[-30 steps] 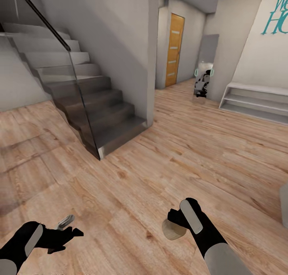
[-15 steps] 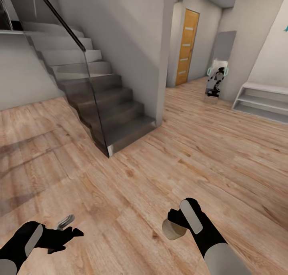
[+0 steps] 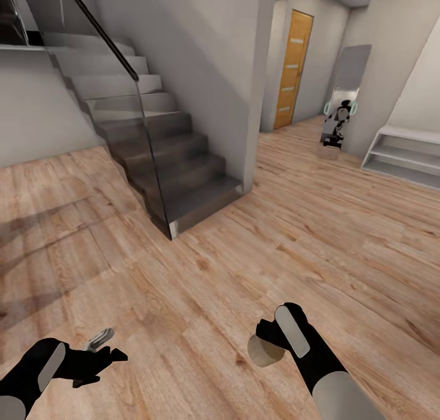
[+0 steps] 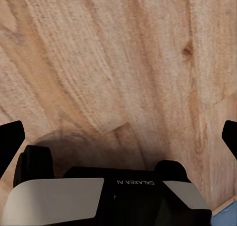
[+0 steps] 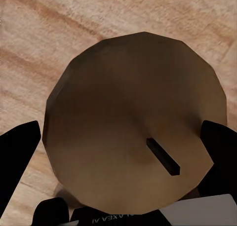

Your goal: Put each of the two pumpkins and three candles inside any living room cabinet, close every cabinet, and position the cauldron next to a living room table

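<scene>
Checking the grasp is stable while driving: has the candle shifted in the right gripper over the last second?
No. The candle sits at the same spot against the right gripper as before; the staircase slides rightward because the camera turned.

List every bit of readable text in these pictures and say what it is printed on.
"GALAXEA AI", upside down as shown, on the left pincer's black housing in the left wrist view.
"GALAXEA AI" again, partly covered by the candle, on the right pincer's housing, which holds the candle.
No other text is legible.
</scene>
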Motion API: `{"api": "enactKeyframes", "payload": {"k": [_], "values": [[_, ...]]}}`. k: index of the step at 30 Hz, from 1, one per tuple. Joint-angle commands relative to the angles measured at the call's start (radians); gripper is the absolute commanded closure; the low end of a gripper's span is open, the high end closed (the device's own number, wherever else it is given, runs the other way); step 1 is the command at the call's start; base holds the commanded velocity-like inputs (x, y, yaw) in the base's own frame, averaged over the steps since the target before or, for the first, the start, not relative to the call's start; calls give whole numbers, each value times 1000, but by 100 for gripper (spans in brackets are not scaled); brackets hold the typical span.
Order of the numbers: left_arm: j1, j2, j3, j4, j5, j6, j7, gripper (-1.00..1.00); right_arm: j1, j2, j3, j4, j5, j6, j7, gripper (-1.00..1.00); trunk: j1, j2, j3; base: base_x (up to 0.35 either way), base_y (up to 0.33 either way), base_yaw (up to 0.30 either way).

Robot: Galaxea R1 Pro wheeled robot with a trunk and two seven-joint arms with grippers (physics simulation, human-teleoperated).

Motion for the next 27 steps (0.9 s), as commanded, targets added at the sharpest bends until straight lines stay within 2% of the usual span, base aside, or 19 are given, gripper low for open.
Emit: {"api": "enactKeyframes", "payload": {"k": [1,6,10,27], "values": [[0,0,0,0,0,0,0,-100,0,0,0,1,-1,0,1,100,-4,7,3,0,0,0],[0,0,1,0,0,0,0,-100,0,1,0,2,-1,0,1,100,-23,42,19,0,0,19],[0,0,2,0,0,1,-1,-100,-1,3,1,2,-1,-1,-3,100,-38,70,32,0,0,194],[0,0,4,0,1,0,-2,-100,-2,2,1,3,-2,0,-1,100,-38,70,33,0,0,283]]}}
